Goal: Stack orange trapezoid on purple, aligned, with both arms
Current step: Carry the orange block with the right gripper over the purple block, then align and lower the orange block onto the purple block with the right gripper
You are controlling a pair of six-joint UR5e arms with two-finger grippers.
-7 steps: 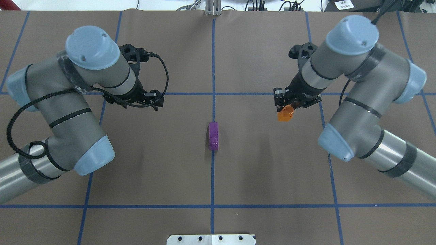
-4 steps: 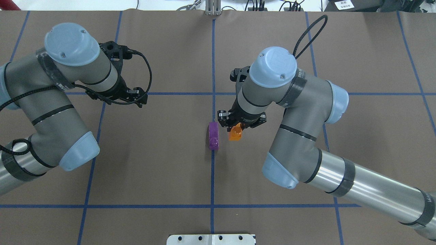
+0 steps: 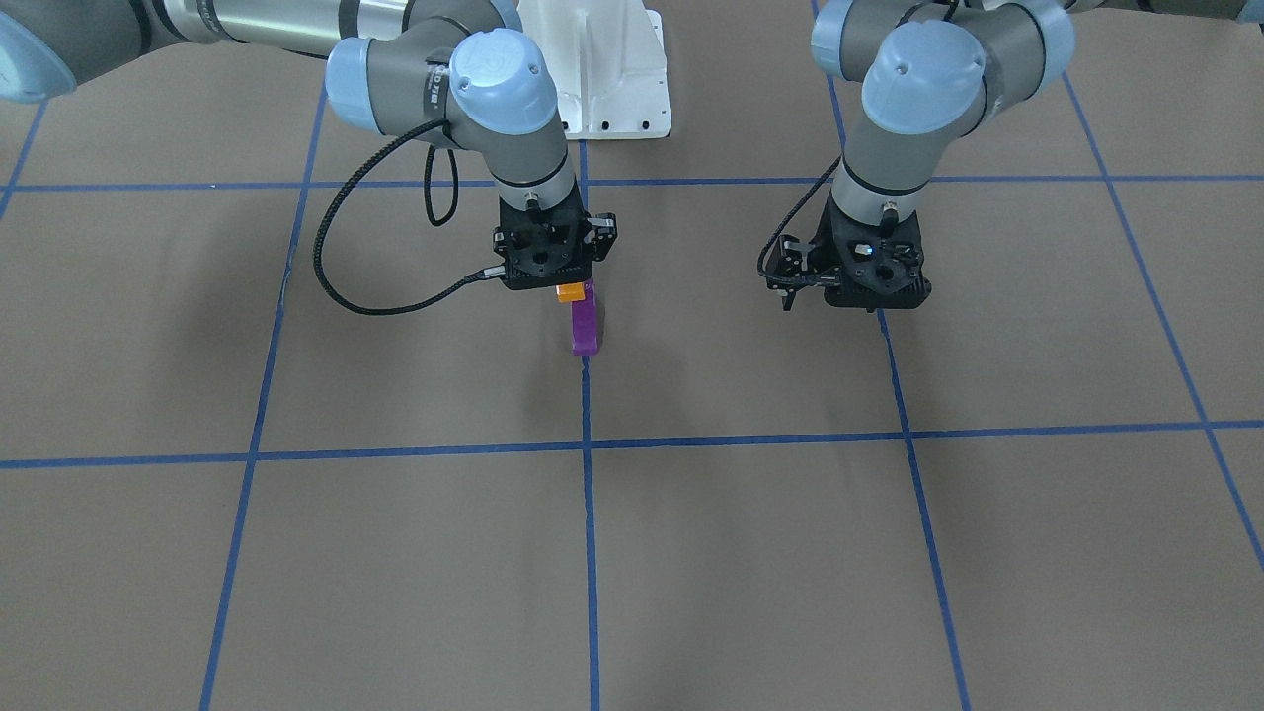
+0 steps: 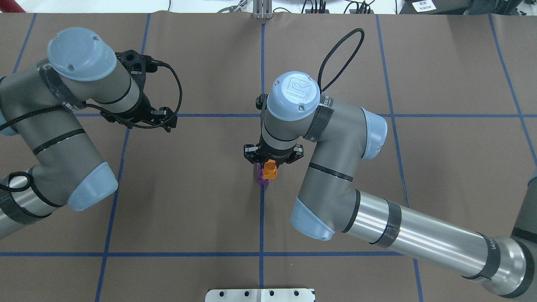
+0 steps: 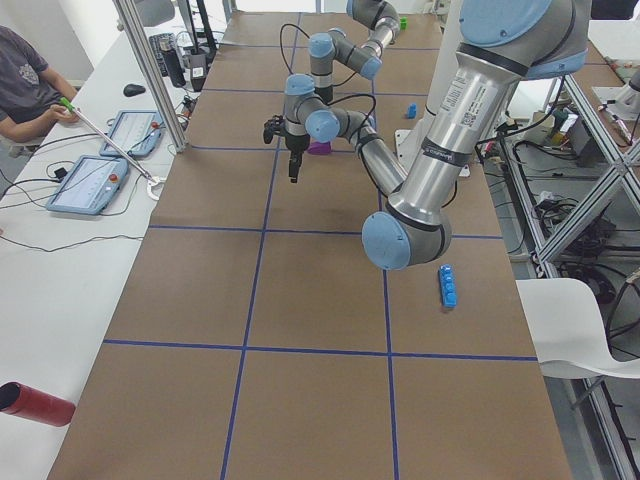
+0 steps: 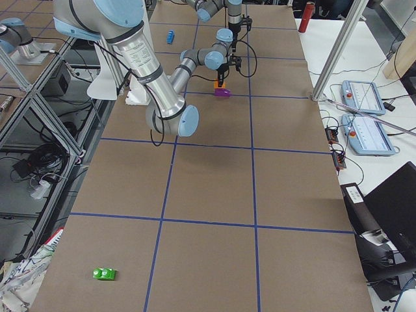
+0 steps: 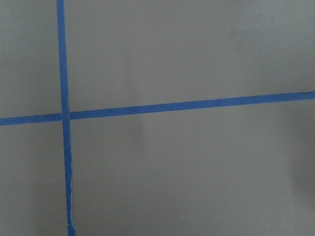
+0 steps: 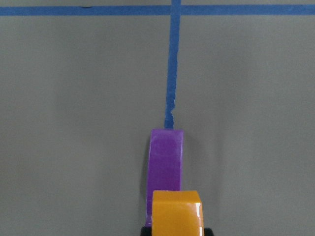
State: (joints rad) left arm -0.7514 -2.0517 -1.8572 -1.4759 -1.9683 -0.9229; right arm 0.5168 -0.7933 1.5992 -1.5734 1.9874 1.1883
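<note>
Placement step: the right tool was clamped on the orange trapezoid, holding it just over the purple at overhead frame centre. The purple lay on the surface along the blue tape line; couldn't tell if the bricks touched. Next move likely needed squaring orange's footprint and slope to purple, then a straight push down. The right arm extended from lower right, wrist vertical. The left tool hung upper left, well apart, wide open.
</note>
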